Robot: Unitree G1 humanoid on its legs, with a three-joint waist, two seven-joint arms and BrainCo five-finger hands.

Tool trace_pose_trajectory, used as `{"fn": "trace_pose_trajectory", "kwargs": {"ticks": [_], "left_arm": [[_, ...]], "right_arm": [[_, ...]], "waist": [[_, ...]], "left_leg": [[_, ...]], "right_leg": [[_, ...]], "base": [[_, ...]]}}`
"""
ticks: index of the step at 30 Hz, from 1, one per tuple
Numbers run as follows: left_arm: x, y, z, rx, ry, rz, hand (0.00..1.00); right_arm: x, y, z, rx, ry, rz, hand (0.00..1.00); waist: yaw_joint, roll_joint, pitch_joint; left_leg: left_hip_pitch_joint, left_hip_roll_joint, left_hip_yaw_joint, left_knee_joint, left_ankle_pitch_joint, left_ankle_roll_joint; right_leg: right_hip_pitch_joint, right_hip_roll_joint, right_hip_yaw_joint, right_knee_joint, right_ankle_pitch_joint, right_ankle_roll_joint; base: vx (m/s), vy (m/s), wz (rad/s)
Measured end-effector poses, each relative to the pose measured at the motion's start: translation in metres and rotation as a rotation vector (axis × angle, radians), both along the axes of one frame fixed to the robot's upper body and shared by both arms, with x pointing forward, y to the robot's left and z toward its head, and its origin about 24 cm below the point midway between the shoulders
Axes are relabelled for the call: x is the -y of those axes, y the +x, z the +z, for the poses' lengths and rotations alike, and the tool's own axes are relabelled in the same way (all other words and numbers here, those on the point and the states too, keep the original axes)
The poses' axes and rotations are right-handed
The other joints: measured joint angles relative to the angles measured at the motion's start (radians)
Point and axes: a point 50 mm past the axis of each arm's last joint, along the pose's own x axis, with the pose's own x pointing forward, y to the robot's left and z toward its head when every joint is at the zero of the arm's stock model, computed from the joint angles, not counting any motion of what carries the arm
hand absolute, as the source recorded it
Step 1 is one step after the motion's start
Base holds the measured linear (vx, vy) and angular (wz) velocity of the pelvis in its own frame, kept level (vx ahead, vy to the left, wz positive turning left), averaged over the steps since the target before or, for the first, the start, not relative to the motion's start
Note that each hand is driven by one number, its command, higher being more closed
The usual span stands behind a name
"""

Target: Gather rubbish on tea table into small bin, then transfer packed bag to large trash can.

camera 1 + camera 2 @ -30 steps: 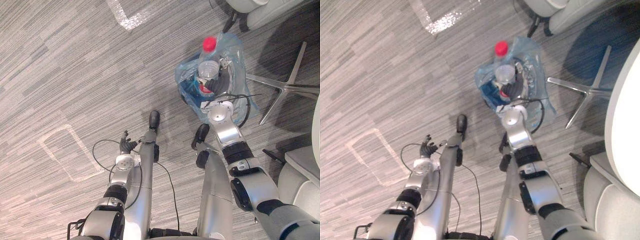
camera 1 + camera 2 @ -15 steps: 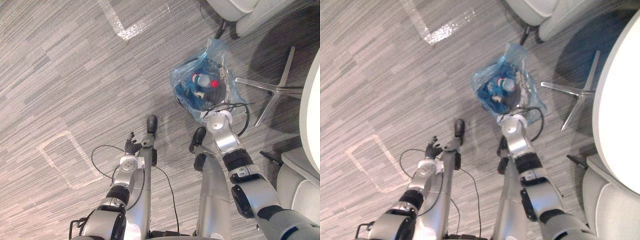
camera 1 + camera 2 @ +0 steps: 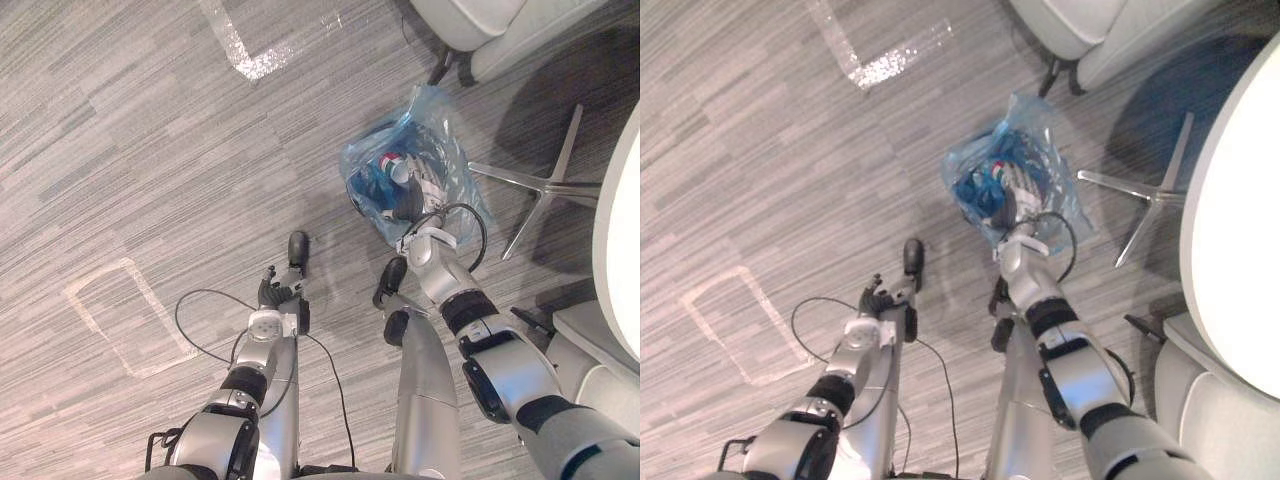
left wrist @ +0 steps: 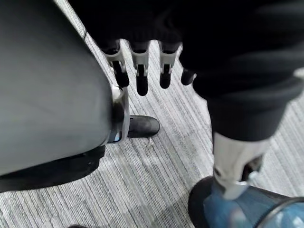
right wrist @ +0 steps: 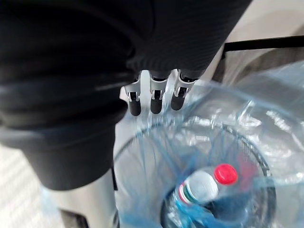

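Where the right robot hand (image 5: 155, 95) overhangs the bag (image 5: 266, 142), fingers (image 5: 134, 102) seem straight.

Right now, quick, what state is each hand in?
Left hand: open, holding nothing.
Right hand: open, over the blue bag.

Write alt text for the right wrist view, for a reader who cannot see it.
The right hand, under its dark ribbed cover, hangs with straight fingers just above the open mouth of a translucent blue bag. Deep inside the bag lies a clear bottle with a red cap, among other rubbish.
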Motion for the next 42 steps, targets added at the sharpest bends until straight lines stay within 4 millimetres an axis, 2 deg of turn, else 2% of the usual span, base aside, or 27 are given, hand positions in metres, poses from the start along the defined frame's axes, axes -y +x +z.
{"fn": "trace_pose_trajectory", "kwargs": {"ticks": [4, 8, 9, 13, 15, 19, 30, 36, 42], "left_arm": [[0.0, 0.006, 0.008, 0.034, 0.001, -0.001, 0.0], [0.001, 0.011, 0.014, 0.054, -0.034, 0.011, 0.0], [0.001, 0.011, 0.015, 0.055, -0.04, 0.013, 0.0], [0.003, 0.015, 0.02, 0.072, -0.083, 0.027, 0.0], [0.006, 0.017, 0.023, 0.081, -0.095, 0.027, 0.0], [0.006, 0.018, 0.025, 0.09, -0.113, 0.034, 0.0], [0.006, 0.017, 0.025, 0.095, -0.126, 0.037, 0.0], [0.009, 0.008, 0.014, 0.059, -0.141, 0.029, 0.0], [0.001, -0.019, -0.016, -0.039, -0.114, 0.028, 0.0]], "right_arm": [[0.004, 0.002, -0.007, -0.054, -0.015, -0.021, 0.0], [0.007, -0.001, -0.024, -0.128, -0.006, -0.049, 0.0], [0.006, -0.003, -0.03, -0.144, 0.005, -0.051, 1.0], [-0.007, -0.007, -0.043, -0.186, 0.052, -0.036, 1.0], [-0.01, -0.007, -0.043, -0.179, 0.063, -0.034, 1.0], [-0.011, -0.007, -0.043, -0.18, 0.089, -0.035, 1.0], [-0.015, -0.018, -0.059, -0.2, 0.17, -0.025, 1.0], [-0.026, -0.028, -0.057, -0.146, 0.218, 0.031, 1.0], [-0.043, -0.052, -0.06, -0.092, 0.298, 0.126, 1.0]], "waist": [[0.001, 0.0, 0.0], [-0.003, 0.0, 0.0], [-0.003, 0.0, 0.0], [-0.006, 0.0, 0.0], [-0.006, 0.0, 0.0], [-0.005, 0.0, 0.0], [-0.005, 0.0, 0.0], [-0.007, -0.001, 0.001], [-0.02, -0.01, -0.001]], "left_leg": [[-0.041, -0.008, -0.007, -0.001, 0.011, -0.003], [-0.075, -0.012, -0.015, -0.002, 0.014, -0.004], [-0.077, -0.012, -0.015, -0.003, 0.014, -0.003], [-0.102, -0.015, -0.013, -0.01, 0.019, -0.003], [-0.111, -0.019, -0.013, -0.016, 0.025, -0.005], [-0.111, -0.021, -0.014, -0.016, 0.027, -0.005], [-0.091, -0.014, -0.012, -0.01, 0.028, -0.006], [0.003, 0.005, -0.012, 0.01, 0.009, 0.003], [0.199, 0.027, 0.018, -0.046, 0.0, -0.005]], "right_leg": [[-0.05, -0.008, -0.001, 0.027, -0.01, -0.007], [-0.089, -0.015, -0.005, 0.047, -0.017, -0.009], [-0.092, -0.015, -0.005, 0.048, -0.018, -0.009], [-0.121, -0.02, -0.005, 0.056, -0.023, -0.007], [-0.135, -0.024, -0.005, 0.062, -0.024, -0.007], [-0.137, -0.024, -0.001, 0.064, -0.027, -0.004], [-0.117, -0.017, 0.003, 0.065, -0.027, -0.005], [-0.008, 0.004, 0.003, 0.047, -0.026, -0.006], [0.184, 0.023, 0.002, -0.022, -0.03, 0.003]], "base": [[-0.01, -0.02, 0.1], [-0.01, -0.016, 0.09], [0.0, -0.017, 0.04], [0.0, -0.014, 0.06], [0.01, -0.018, 0.11], [0.0, -0.009, 0.03], [0.0, -0.006, -0.01], [-0.02, -0.025, -0.12], [-0.03, -0.02, -0.12]]}}
